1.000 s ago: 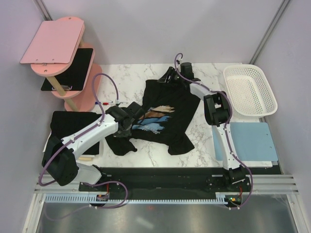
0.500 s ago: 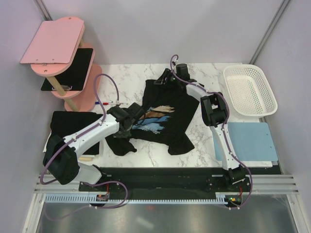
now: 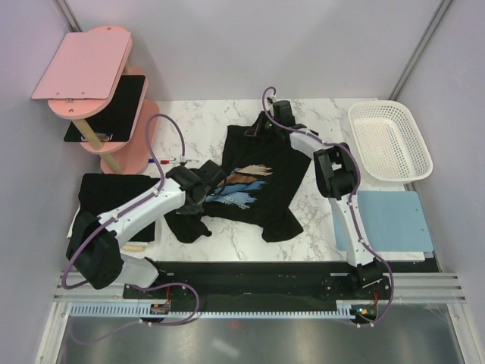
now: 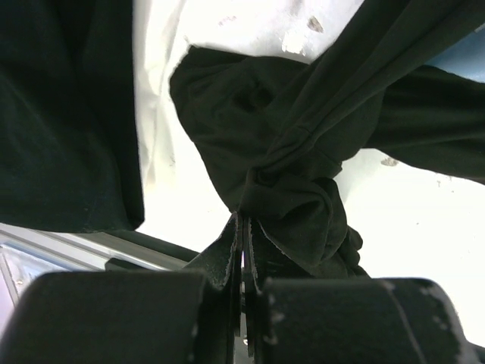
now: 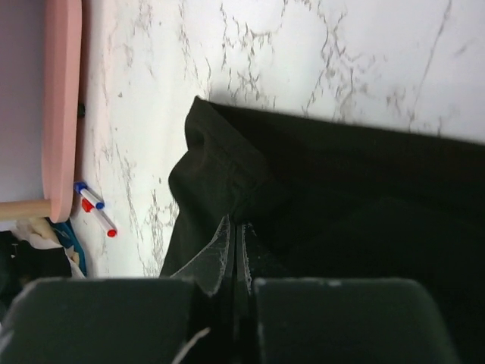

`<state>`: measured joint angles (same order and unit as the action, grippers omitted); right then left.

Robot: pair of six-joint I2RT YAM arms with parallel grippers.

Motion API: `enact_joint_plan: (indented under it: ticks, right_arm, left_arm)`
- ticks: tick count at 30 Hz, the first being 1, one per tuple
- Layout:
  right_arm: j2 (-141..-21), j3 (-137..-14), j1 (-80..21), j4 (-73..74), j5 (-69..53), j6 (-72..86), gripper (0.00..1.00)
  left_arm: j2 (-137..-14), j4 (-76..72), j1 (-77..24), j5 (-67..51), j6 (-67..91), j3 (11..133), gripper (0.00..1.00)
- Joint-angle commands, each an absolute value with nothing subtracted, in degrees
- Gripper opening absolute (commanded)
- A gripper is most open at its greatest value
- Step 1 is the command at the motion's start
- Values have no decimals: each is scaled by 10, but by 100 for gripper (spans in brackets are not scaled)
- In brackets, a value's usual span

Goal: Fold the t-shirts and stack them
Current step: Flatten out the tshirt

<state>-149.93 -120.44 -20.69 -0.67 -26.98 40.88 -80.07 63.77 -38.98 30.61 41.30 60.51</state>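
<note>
A black t-shirt [image 3: 258,182] with a blue, white and tan chest print lies crumpled in the middle of the marble table. My left gripper [image 3: 203,196] is shut on its bunched left side; the left wrist view shows the gripper [image 4: 244,227] pinching a knot of black fabric [image 4: 288,136]. At the shirt's far edge my right gripper [image 3: 260,129] is shut too, and in the right wrist view the gripper [image 5: 235,235] bites a fold of the cloth [image 5: 341,197]. A second black t-shirt [image 3: 114,193] lies flat at the left.
A pink shelf stand [image 3: 83,68] with a black board [image 3: 114,106] stands at the back left. Pens [image 3: 170,160] lie near its foot. A white basket [image 3: 390,140] sits at the back right, and a light blue mat [image 3: 394,220] lies in front of it.
My right gripper has shifted slightly left onto the shirt's far edge and closed on the fabric. The left gripper has stayed shut on the shirt.
</note>
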Motion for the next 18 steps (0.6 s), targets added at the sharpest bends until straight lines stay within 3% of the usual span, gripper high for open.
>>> enact_joint_plan:
  ticks: [1,18]
  right_arm:
    - [-1327,-1145,-209,-26,-230,356,0]
    - [-798,-962,-159,143,-21,219,0]
  left_arm:
    - [-767,660,-384,369,404,630,2]
    - [-692,654,-269,391,208,866,2]
